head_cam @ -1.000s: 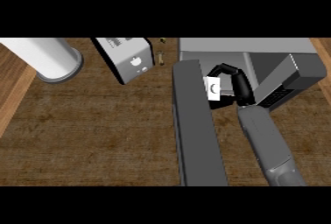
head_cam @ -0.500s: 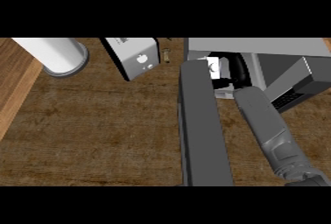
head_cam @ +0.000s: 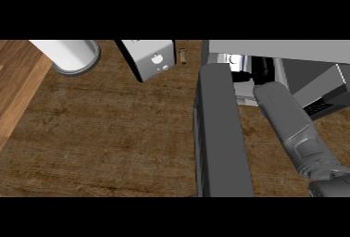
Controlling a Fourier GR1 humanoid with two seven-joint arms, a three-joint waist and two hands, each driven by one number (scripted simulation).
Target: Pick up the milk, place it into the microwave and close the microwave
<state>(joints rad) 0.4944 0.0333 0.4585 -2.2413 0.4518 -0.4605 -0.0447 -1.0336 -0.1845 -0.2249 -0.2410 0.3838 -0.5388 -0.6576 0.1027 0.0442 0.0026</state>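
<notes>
The microwave (head_cam: 273,46) stands at the top right. Its door (head_cam: 220,139) hangs open and shows edge-on as a long dark grey slab running toward me. My right forearm reaches past the door into the oven's mouth. There my right hand (head_cam: 261,70) shows only as black fingers curled against the white milk carton (head_cam: 236,60). The microwave's top hides the upper part of the hand and carton. My left hand does not show.
A white cylinder (head_cam: 68,52) on a grey base stands at the top left. Beside it is a white and grey box (head_cam: 153,60), with a small brass piece (head_cam: 182,56) to its right. A lighter wood strip (head_cam: 17,88) runs along the counter's left.
My right arm has stretched forward, carrying the milk from in front of the open door deeper into the microwave's mouth. More of the hand and carton is now hidden.
</notes>
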